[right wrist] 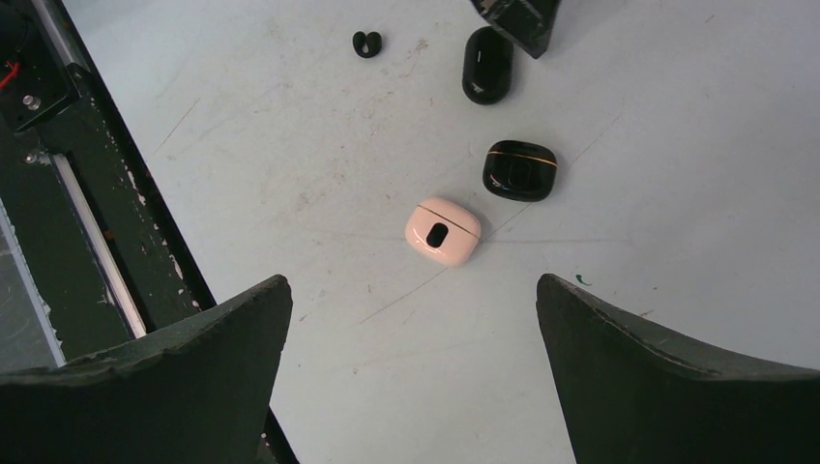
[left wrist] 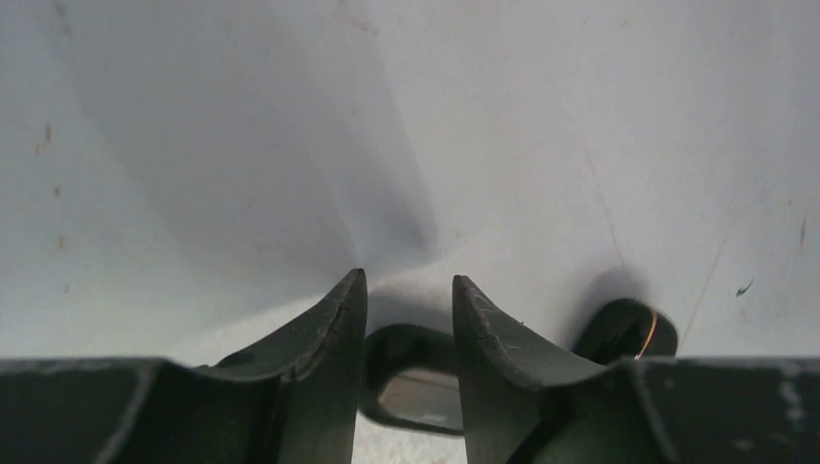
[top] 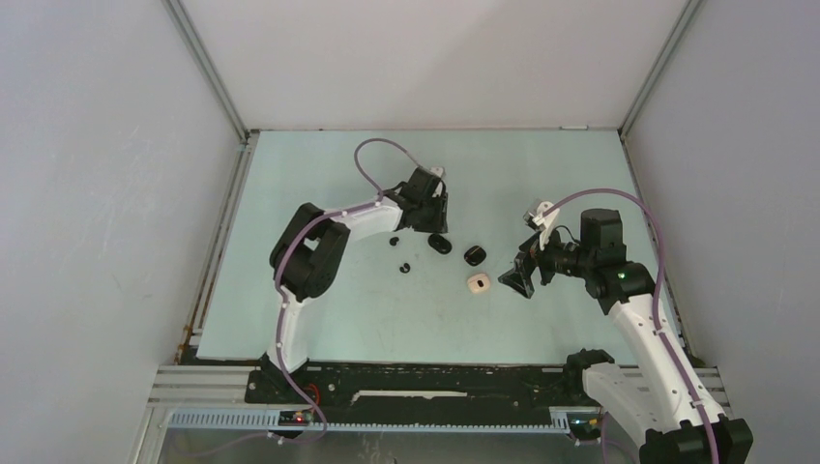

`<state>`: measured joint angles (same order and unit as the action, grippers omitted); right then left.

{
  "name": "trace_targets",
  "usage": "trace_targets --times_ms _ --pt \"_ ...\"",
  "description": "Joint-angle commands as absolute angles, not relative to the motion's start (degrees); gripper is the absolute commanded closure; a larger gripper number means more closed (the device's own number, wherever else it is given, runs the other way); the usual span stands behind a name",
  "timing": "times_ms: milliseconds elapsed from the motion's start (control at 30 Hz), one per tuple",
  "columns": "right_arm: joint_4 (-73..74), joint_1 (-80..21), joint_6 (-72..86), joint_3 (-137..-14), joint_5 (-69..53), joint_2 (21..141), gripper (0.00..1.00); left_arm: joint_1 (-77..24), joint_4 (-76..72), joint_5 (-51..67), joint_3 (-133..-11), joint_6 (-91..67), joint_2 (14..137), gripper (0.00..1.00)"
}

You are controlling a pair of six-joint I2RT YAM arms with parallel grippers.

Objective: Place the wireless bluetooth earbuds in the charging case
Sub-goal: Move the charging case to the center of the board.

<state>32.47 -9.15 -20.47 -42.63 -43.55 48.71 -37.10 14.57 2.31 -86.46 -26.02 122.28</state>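
Bare table point(right wrist: 290, 145) surrounds the pink case point(right wrist: 442, 231); the gold-lined black case point(right wrist: 519, 170) and oblong black case point(right wrist: 487, 64) crowd beyond, seemingly apart.

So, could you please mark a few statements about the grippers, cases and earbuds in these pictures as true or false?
1. The right gripper is wide open with nothing in it. True.
2. The pale case stands with its lid up. False: it lies closed, and only its seam shows.
3. Of the three cases, the pale case lies nearest the arm bases. True.
4. Two pale cases lie on the table. False: there is one pale case, plus the black case with a gold line and the plain black case.
5. A black earbud lies loose on the table. True.
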Motion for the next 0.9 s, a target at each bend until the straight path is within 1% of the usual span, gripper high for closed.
trace_targets --times_ms 0,100,267,367,500,567,667,767,867 --pt "32.21 -8.95 -21.2 -42.54 -44.3 48.53 0.01 -37.94 9.84 5.37 -79.37 -27.38 115.86 0.58" --pt "32.22 -9.05 -21.21 -42.54 -44.25 48.43 0.01 -38.93 7.7 5.32 -74.99 -27.48 113.17 0.56" --pt "32.21 -9.24 -21.33 -42.54 -44.3 48.54 0.01 -39.37 4.72 4.41 -70.16 -26.62 109.52 0.48" --pt "32.39 -9.29 -21.4 -42.54 -44.22 48.41 0.01 -39.26 2.34 2.61 -68.02 -22.97 106.52 0.45" --pt "32.65 -9.29 -21.59 -42.54 -44.36 48.34 0.01 -39.35 -2.34 5.1 -65.24 -15.89 102.63 0.4" --pt "32.62 -9.29 -21.57 -42.54 -44.54 48.34 0.01 -39.29 -2.03 4.83 -66.31 -13.39 102.86 0.39" --pt "32.52 -9.44 -21.68 -42.54 -44.49 48.34 0.01 -39.11 1.02 6.92 -71.33 -11.57 105.92 0.39" --pt "32.7 -9.47 -21.73 -42.54 -44.34 48.27 0.01 -39.15 2.93 11.75 -75.79 -12.0 110.02 0.41" --pt "33.08 -9.34 -21.93 -42.54 -44.3 48.08 0.01 -39.23 4.72 12.33 -78.15 -13.32 112.62 0.42"
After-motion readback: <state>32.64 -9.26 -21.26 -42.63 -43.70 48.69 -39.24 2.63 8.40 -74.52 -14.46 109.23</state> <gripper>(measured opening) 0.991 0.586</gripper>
